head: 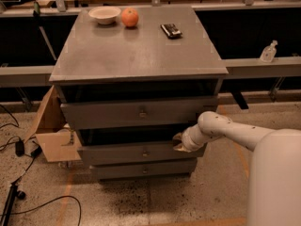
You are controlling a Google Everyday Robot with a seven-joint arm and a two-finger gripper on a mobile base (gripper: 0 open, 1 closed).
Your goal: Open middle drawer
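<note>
The grey metal cabinet (141,55) has three drawers. The middle drawer (117,153) has a flat grey front with a small central knob (145,152) and sticks out a little beyond the lowest drawer (143,169). The uppermost drawer (108,114) sticks out further above it. My gripper (178,143) is at the right end of the middle drawer's top edge, in the dark gap under the uppermost drawer. My white arm (235,133) reaches in from the lower right.
On the cabinet top lie a white bowl (104,14), an orange (130,17) and a small dark object (171,30). An open cardboard box (49,135) stands at the cabinet's left. Cables (19,149) lie on the floor. A bottle (268,52) stands on the right rail.
</note>
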